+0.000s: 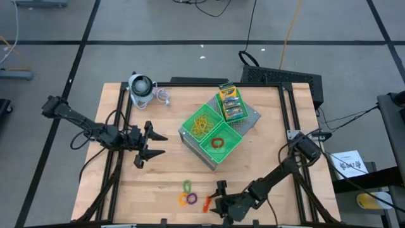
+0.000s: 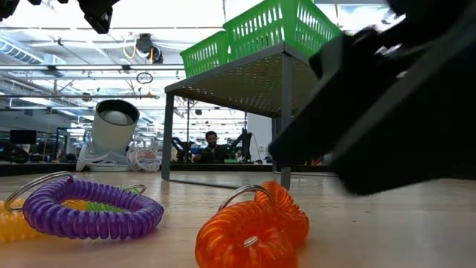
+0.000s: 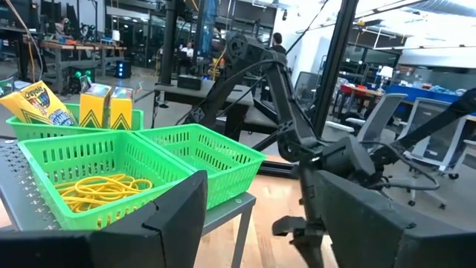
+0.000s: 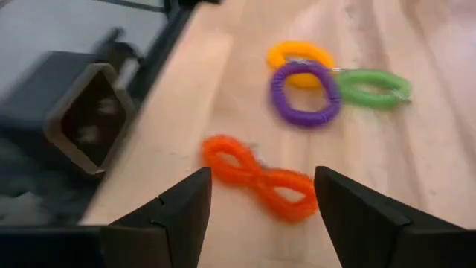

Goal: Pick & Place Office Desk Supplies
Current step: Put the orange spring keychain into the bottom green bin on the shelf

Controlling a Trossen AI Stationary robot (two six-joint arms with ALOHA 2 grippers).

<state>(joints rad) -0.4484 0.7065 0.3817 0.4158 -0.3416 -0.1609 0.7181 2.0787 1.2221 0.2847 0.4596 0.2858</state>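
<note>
Four coiled rings lie near the table's near edge: orange (image 1: 207, 202) (image 4: 260, 179), twisted into a figure-eight, purple (image 1: 191, 198) (image 4: 303, 93), yellow (image 4: 297, 53) and green (image 1: 187, 185) (image 4: 372, 85). My right gripper (image 1: 218, 192) (image 4: 262, 195) is open just over the orange ring, one finger on either side of it, apart from it. My left gripper (image 1: 163, 144) (image 3: 253, 201) is open and waits left of the trays. The card boxes (image 1: 230, 103) (image 3: 44, 104) stand in the far tray, the rubber bands (image 1: 204, 125) (image 3: 104, 190) lie in the middle one, and a red-orange ring (image 1: 218, 142) lies in the near one.
Three green trays on a raised grey base (image 1: 248, 123) (image 2: 245, 74) stand mid-table. A grey-white round gadget (image 1: 140, 85) (image 2: 111, 126) sits at the far left corner. The black table frame (image 4: 89, 119) runs close beside the orange ring. Bare wood lies right of the rings.
</note>
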